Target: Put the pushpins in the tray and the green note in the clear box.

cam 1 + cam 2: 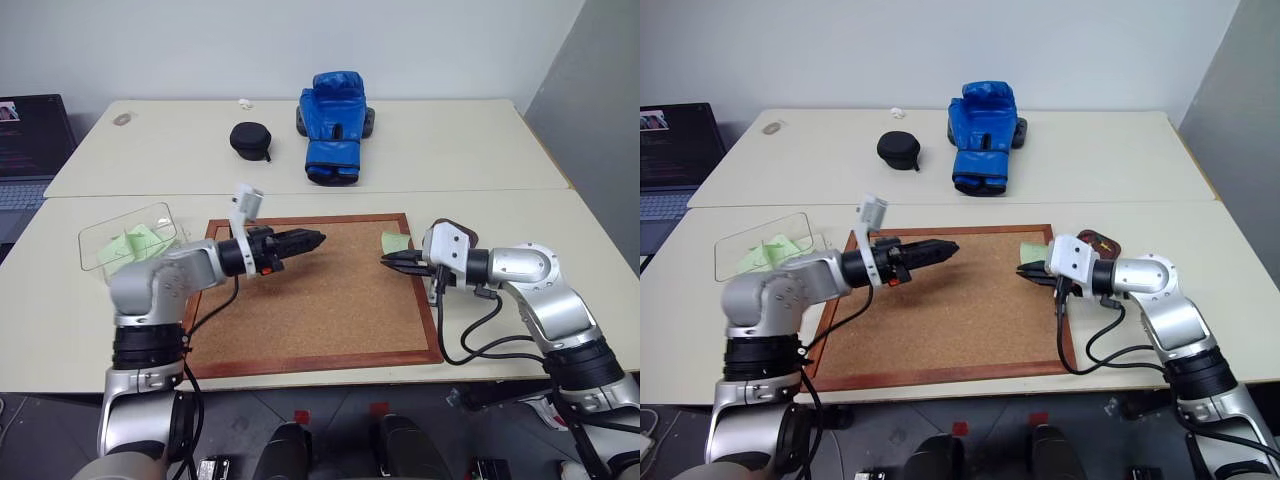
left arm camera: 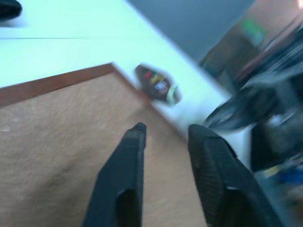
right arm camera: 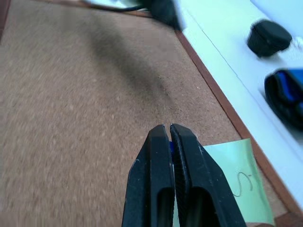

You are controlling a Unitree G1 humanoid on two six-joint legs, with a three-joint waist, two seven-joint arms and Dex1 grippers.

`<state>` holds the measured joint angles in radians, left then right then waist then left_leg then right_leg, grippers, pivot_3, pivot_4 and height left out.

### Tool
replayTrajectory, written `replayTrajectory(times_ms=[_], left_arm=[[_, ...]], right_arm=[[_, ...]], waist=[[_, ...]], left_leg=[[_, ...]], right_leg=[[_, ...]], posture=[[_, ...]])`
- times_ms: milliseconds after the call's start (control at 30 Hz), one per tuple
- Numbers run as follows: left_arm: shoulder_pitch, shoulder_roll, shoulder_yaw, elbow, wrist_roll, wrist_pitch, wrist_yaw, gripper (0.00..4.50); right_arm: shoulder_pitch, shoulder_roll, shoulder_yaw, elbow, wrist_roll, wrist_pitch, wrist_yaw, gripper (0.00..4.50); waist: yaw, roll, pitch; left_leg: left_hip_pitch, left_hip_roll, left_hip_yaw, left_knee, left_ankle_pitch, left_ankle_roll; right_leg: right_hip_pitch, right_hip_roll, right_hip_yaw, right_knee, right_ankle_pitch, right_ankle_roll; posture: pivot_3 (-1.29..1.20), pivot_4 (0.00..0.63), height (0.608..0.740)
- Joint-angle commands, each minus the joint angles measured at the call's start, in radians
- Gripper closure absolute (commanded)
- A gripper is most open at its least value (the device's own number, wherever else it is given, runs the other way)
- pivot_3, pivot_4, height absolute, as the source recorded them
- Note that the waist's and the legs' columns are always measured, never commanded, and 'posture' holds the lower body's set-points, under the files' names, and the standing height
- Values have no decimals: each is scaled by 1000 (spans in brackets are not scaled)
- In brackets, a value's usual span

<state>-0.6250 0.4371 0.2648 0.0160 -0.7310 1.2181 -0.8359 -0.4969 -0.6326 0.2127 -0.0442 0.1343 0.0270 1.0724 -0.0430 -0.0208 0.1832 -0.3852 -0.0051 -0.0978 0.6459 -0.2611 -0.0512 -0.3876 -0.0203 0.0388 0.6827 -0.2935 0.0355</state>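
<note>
Hovering over the cork board [image 1: 310, 300], both arms face each other above its far half. The right end effector [image 3: 169, 130] is clenched, and the right wrist view shows a speck of blue between its tips, though it is too small to make out. The green note [image 3: 234, 182] is held up off the board at its far right corner, just under and beside that end effector, with a faint scribble on it. The left end effector [image 2: 165, 135] is released, its two fingers standing apart over bare cork with nothing between them.

The tray [image 1: 1098, 243] sits on the table just off the board's far right corner, partly hidden behind the right wrist; the left wrist view shows small coloured bits already lying in it. The clear box [image 1: 125, 240] stands on the table off the board's far left corner, with pale green slips inside.

Judging from this, the step in hand is passing the green note to the left arm. The next move calls for the left end effector to come across and close on the note, then for the right one to let go. After that the note needs carrying across to the box.
</note>
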Motion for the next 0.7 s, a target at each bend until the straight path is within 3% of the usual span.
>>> replayTrajectory(times_ms=[33, 167, 367, 700], left_arm=[[-72, -71, 145, 43, -144, 216, 113, 2143], [-95, -151, 195, 61, -188, 318, 196, 1424], [-87, -249, 215, 52, -211, 372, 274, 1424], [-70, -300, 167, 39, -229, 370, 291, 1424]], right_arm=[[-29, -30, 27, -17, -54, -220, 59, 4500], [-64, -38, 49, 30, -96, -373, 79, 4500], [-101, -18, 64, 57, -110, -460, 80, 4500], [-134, 25, 90, 54, -128, -477, 61, 4500]], waist=[[2, 0, 0], [3, 0, 0], [4, 0, 0], [7, 0, 0]], left_leg=[[0, 0, 0, 1, 0, 0], [0, -1, -1, 2, 2, -3], [0, 0, -1, 2, 3, -5], [1, 0, -1, 1, 4, -7]], right_leg=[[0, 0, 0, 0, 0, 0], [1, -2, 1, 0, 0, 1], [1, -2, 0, 0, 0, 1], [1, -2, 1, 0, 0, 0]], posture=[[0, 150, 740], [0, 150, 740], [0, 150, 740], [0, 150, 740]])
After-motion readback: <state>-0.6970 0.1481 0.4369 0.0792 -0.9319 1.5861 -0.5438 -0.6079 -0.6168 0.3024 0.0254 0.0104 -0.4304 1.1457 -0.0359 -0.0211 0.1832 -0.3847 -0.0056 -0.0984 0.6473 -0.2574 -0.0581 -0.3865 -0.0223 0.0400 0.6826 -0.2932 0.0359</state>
